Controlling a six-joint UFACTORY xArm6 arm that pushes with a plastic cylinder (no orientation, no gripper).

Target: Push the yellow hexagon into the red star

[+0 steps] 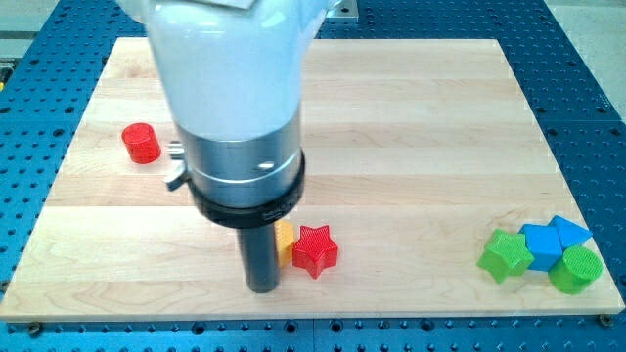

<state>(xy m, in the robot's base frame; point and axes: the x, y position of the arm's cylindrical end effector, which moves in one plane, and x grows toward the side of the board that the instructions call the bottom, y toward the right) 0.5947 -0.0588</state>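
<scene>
The red star [315, 250] lies on the wooden board near the view's bottom centre. The yellow hexagon [285, 242] sits just left of it, touching it, and is mostly hidden behind my rod. My tip [261, 286] rests on the board directly left of the yellow hexagon, right against it or very close. The arm's large white and silver body covers the board above it.
A red cylinder [141, 143] stands at the view's left. At the bottom right is a cluster: a green star [505, 256], a blue cube [541, 246], a blue triangular block [568, 232] and a green cylinder [575, 270]. The board's bottom edge [313, 315] is close below my tip.
</scene>
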